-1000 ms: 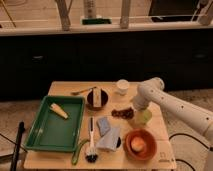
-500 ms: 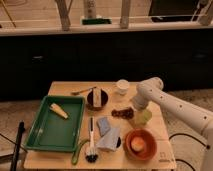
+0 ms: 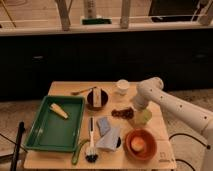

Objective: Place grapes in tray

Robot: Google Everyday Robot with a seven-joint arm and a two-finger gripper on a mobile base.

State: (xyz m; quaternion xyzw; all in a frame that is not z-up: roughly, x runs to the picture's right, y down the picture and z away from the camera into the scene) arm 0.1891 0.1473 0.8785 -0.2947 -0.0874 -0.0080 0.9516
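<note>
The grapes [image 3: 122,113] are a small dark reddish bunch lying on the wooden table [image 3: 70,89], right of centre. The green tray [image 3: 40,140] sits at the table's left and holds a yellow piece of food [image 3: 59,111]. My gripper [image 3: 133,112] hangs at the end of the white arm [image 3: 165,102], right at the bunch's right end, above a light green cup [image 3: 142,117].
A dark bowl [image 3: 97,99] holding a pale item, a spoon [image 3: 82,91] and a white cup [image 3: 122,86] stand behind the grapes. In front are a blue cloth [image 3: 106,131], a white-handled brush [image 3: 90,145] and an orange-red bowl [image 3: 139,145].
</note>
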